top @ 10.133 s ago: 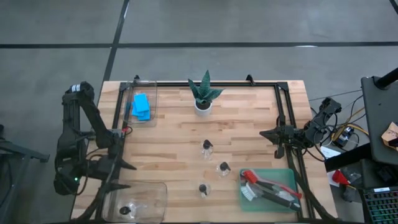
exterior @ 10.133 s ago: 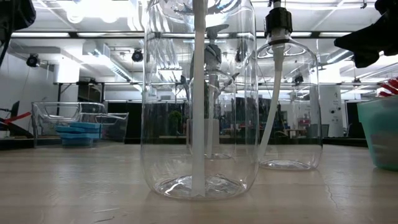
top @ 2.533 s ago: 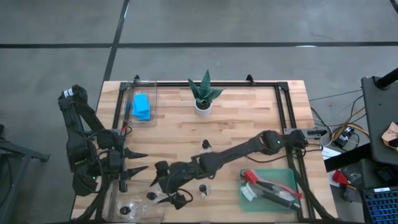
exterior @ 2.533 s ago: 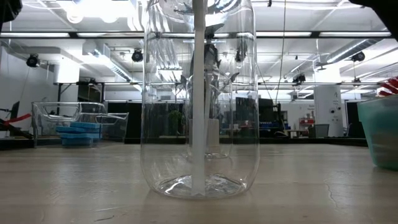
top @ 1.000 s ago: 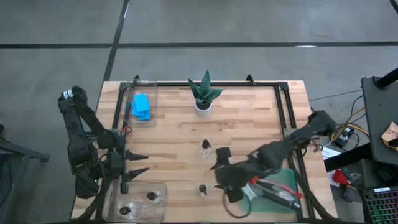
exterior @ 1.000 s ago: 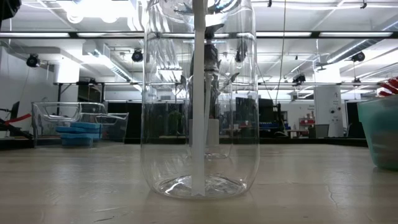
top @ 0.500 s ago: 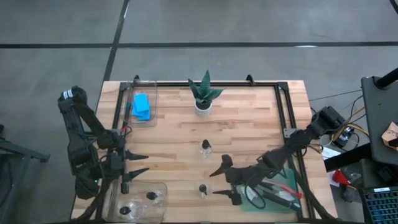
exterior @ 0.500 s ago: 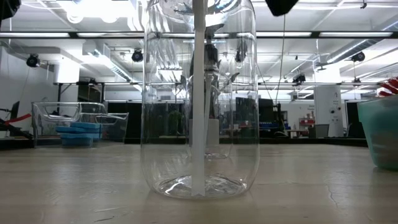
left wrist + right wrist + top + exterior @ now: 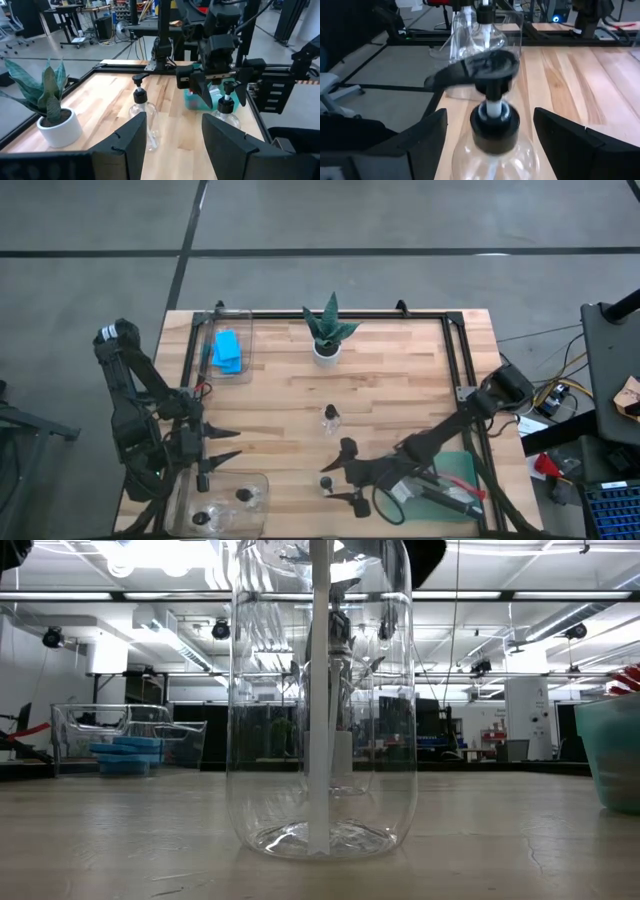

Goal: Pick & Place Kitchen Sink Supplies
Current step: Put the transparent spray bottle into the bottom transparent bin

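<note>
A small clear bottle with a black pump cap (image 9: 492, 120) stands on the table near its front edge (image 9: 327, 483). My right gripper (image 9: 336, 481) is open, one finger on either side of that bottle and not touching it. A second such bottle (image 9: 331, 417) stands farther back, near the table's middle. Two more (image 9: 243, 496) lie in a clear bin (image 9: 262, 480) at the near left. My left gripper (image 9: 232, 443) waits open above the table's left side, beside that bin. In the low view the near bottle (image 9: 320, 700) fills the middle of the picture.
Blue sponges (image 9: 227, 352) lie in a clear bin (image 9: 246, 330) at the far left. A potted plant (image 9: 328, 332) stands at the far middle. A green tray (image 9: 462, 470) with red-and-black brushes (image 9: 440, 485) sits at the near right, under my right arm.
My right gripper has come down and moved toward the table's left edge, tipping toward level. It has ended with its fingers on either side of the bottle near the front edge. In the low view it has moved left from the upper right to the picture's top edge.
</note>
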{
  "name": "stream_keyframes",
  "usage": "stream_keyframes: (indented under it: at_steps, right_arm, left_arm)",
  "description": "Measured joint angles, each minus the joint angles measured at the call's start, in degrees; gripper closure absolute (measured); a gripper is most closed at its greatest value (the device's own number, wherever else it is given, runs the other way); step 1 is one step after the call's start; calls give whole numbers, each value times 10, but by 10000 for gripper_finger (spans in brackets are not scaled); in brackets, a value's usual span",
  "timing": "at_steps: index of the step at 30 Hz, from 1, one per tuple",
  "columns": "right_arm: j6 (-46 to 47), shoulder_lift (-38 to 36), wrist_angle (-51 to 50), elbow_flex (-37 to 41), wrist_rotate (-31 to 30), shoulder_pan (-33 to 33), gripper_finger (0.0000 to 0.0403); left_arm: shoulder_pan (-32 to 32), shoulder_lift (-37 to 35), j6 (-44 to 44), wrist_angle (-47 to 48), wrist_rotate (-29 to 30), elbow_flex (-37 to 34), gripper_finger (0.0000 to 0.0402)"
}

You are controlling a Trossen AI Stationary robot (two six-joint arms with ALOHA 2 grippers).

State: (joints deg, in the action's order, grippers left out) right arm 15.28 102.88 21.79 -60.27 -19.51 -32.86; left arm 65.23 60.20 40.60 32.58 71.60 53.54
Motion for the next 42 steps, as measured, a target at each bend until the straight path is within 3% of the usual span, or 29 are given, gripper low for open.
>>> stream_keyframes:
  at_steps: [9, 22, 33, 42]
  right_arm:
    - [0, 23, -1, -15, 0, 10, 139]
    - [-12, 18, -1, -13, 0, 13, 271]
    - [-71, -3, -11, -48, 9, 49, 261]
    - [-131, -16, -80, -130, 42, 86, 273]
  left_arm:
    - [0, 6, 6, -7, -6, -4, 218]
    - [-4, 55, 1, -19, 30, -4, 147]
    - [-14, 59, -9, -50, 28, -4, 140]
    - [-51, 73, -15, -52, 8, -4, 57]
